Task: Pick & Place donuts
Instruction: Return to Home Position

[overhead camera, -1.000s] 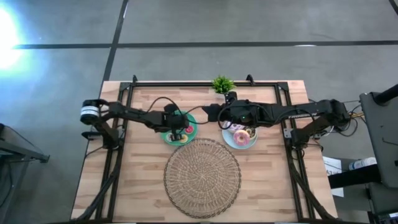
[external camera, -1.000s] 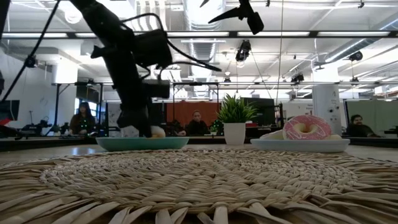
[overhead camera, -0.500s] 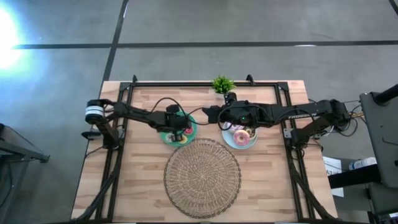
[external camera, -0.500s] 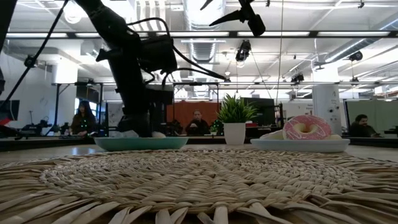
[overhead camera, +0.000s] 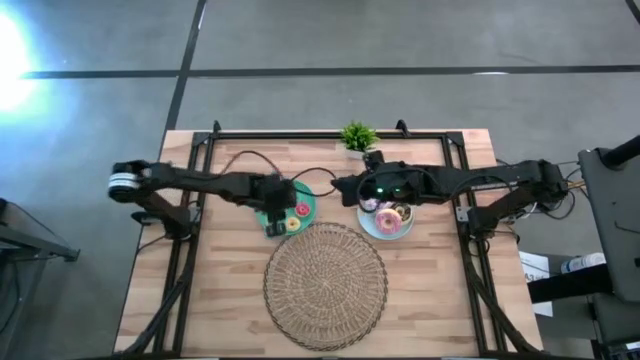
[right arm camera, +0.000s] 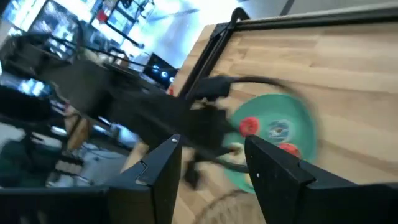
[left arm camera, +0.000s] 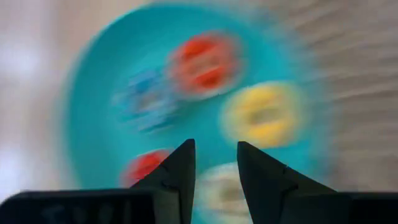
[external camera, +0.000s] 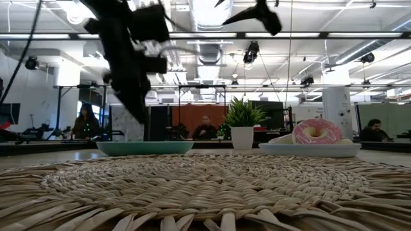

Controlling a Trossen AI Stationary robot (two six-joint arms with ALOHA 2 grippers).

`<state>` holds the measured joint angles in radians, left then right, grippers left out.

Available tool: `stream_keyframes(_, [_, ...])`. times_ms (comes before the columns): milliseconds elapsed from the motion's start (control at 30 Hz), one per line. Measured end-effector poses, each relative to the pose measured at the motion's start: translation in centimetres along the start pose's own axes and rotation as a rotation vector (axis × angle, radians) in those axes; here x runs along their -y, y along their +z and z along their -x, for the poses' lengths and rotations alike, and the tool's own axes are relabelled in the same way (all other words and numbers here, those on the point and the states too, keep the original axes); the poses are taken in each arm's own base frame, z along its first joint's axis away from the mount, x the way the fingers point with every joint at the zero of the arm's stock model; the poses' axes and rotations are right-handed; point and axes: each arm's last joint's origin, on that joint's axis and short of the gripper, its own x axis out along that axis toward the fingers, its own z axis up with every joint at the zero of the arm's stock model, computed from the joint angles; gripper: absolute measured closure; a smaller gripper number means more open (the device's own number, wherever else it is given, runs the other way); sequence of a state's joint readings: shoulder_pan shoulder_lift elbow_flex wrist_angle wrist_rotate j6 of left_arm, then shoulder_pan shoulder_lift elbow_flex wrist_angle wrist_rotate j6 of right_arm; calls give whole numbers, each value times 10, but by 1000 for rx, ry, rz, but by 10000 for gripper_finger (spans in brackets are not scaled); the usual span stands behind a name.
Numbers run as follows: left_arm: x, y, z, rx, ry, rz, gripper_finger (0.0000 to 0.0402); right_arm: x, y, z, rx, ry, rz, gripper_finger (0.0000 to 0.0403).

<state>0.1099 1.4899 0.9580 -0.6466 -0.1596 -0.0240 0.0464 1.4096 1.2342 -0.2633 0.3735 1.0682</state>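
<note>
Table [overhead camera: 430,300]: no lettering I can read.
Teal plate [external camera: 144,147]: no print that I can make out.
Room behind: too far off to read.

Top-down overhead, table-lvl low, wrist cams share teal plate [left arm camera: 93,143]

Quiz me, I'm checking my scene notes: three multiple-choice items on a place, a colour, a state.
1. The potted plant stands at the table's: A near edge; B right corner; C far edge, middle.
2. The big donut on the light-blue plate is: A pink; B green; C black.
3. The left gripper is: A shut on a donut; B open, empty; C shut on a rim.
C, the low view shows it at the back; A, pink frosting; B, a gap between its fingers, nothing in it.
</note>
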Motion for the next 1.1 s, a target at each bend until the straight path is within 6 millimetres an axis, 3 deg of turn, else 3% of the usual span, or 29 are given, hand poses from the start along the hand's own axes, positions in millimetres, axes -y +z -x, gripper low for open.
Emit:
stream_keyframes(200, [17, -13, 46, 318, -512, 127, 307, 7, -1, 44, 31, 8, 188, 244])
stream_keyframes(367, [21, -39, 61, 506, -756, 179, 307, 42, -12, 71, -10, 7, 271, 253])
stream_keyframes(467, [19, -58, 61, 550, -799, 263, 307, 68, -16, 85, -30, -57, 223, 258])
stream_keyframes(600, [18, -83, 55, 496, -873, 472, 307, 90, -19, 103, -18, -46, -36, 266])
stream_keyframes(767, [22, -97, 60, 761, -1070, 374, 307, 91, -31, 109, 17, 208, 224, 268])
stream_keyframes(967, [19, -120, 57, 1023, -1164, 317, 307, 120, -44, 110, 191, 427, 218, 268])
stream_keyframes(1100, [16, -129, 50, 1034, -1137, 325, 307, 144, -51, 121, 271, 614, 234, 272])
